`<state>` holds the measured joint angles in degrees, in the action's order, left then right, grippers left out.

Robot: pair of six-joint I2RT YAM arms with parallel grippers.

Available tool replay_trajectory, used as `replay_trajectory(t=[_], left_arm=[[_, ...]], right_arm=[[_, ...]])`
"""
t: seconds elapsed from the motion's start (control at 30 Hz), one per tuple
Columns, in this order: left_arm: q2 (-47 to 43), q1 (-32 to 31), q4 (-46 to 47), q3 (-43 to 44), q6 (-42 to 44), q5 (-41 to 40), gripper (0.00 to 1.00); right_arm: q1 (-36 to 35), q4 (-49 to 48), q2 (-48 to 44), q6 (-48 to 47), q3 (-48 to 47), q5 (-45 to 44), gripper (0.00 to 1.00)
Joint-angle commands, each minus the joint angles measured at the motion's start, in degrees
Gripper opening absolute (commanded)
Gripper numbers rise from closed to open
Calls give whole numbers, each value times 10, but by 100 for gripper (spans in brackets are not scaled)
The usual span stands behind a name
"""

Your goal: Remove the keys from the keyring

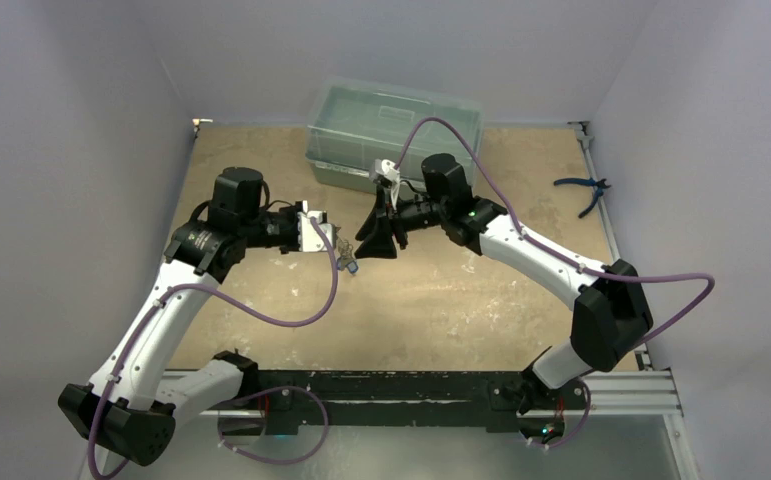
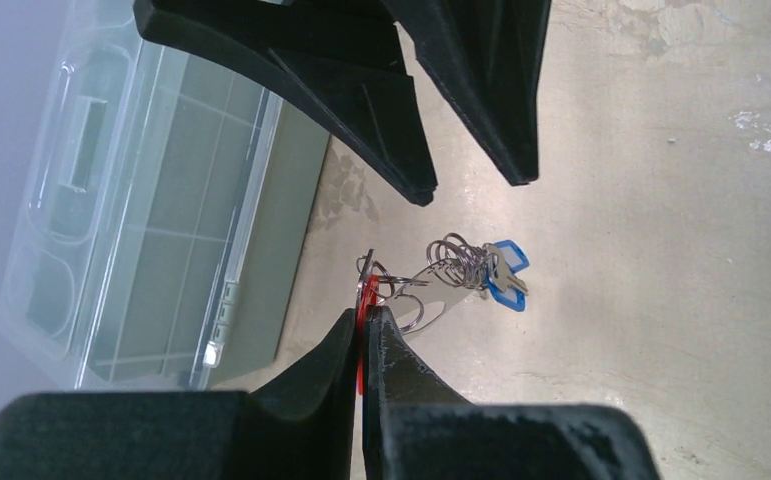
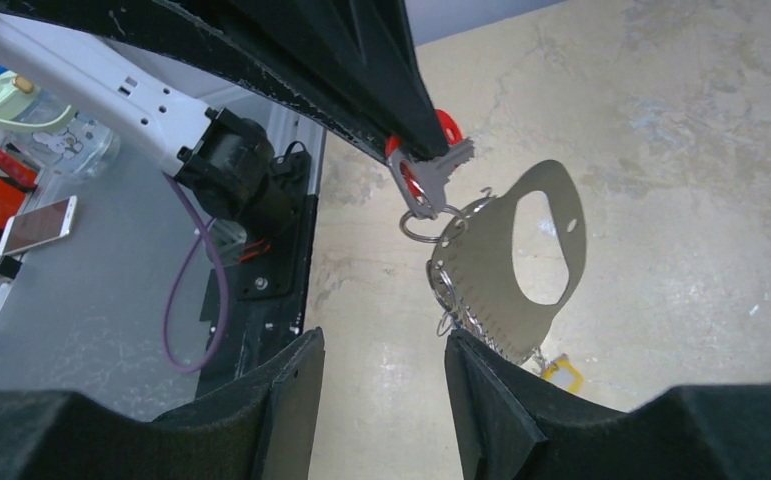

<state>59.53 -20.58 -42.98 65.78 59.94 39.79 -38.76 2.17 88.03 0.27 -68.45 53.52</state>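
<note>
The left hand (image 2: 363, 332) pinches the red key (image 3: 429, 165) so the keyring (image 3: 491, 285) hangs free for the spread right hand (image 3: 381, 352).

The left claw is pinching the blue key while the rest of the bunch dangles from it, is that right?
Not quite: the left gripper is shut on the red key, not the blue one. The blue key hangs free on the rings with the rest of the bunch, as the left wrist view shows.
</note>
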Motion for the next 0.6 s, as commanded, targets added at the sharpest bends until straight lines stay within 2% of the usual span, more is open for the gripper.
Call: replay_trajectory(t=[0.0, 0.17, 0.3, 0.57], left_arm=[[-6, 1, 24, 27, -52, 16, 0], [-4, 1, 20, 34, -61, 40, 0], [-12, 1, 14, 31, -35, 71, 0], [35, 1, 6, 73, -113, 15, 0]], right_arm=[[18, -20, 0, 23, -23, 10, 52], [29, -55, -1, 39, -16, 24, 51], [34, -72, 2, 36, -13, 48, 49], [31, -48, -13, 82, -21, 31, 48]])
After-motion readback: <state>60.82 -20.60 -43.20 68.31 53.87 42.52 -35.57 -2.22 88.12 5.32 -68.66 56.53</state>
